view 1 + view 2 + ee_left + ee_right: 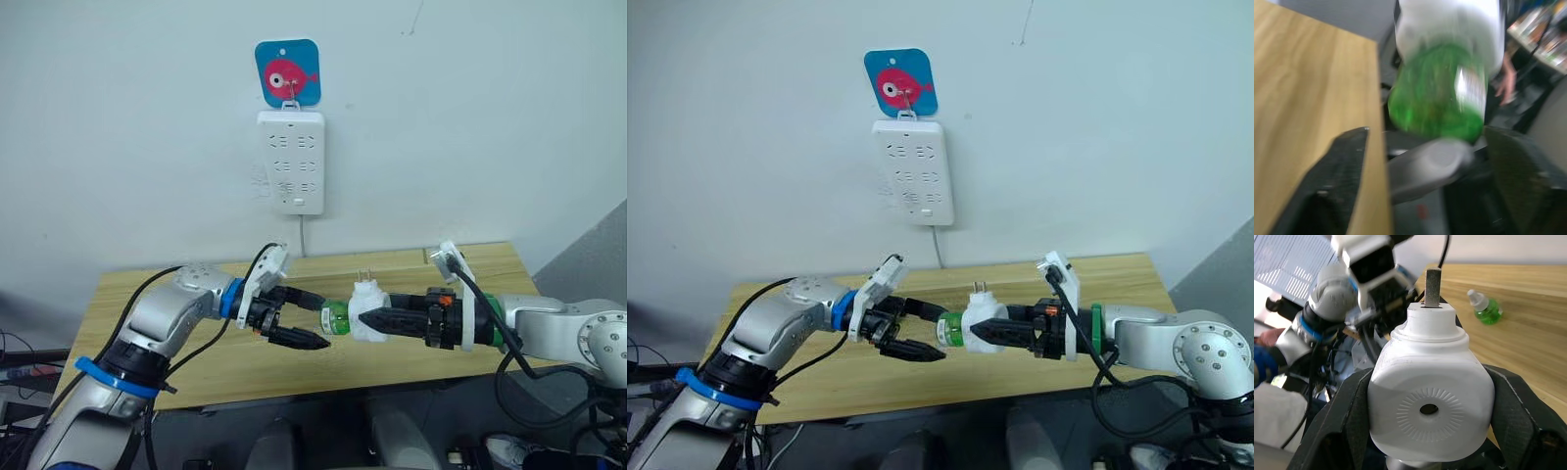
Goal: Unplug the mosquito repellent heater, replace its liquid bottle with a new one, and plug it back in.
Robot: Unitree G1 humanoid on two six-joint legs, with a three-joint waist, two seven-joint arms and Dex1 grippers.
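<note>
The mosquito repellent heater (369, 318) hung above the front edge of the wooden table (411, 269), unplugged, its 2 prongs pointing up and its liquid bottle (335, 317) sticking out sideways toward the robot's left; the right gripper (364, 319) pinched the white body between its 2 black fingers. The left gripper (306, 320) sat right at the green bottle with its jaws spread, 1 finger above the bottle and 1 below; whether either finger touched the bottle could not be told.

On the wall behind, a white power strip (291, 162) hung from a hook under a blue card with a pink fish (288, 72), its cord dropping behind the table, well apart from the heater; nothing stood between the 2.

The right wrist view showed the heater's round vent (1428, 408) facing the camera and, beyond it on the tabletop, the new one (1485, 309) lying on its side with its white cap on. The left wrist view showed the bottle from close by, blurred, between that gripper's fingers (1337, 171); a person's hand (1507, 83) appeared behind it.
</note>
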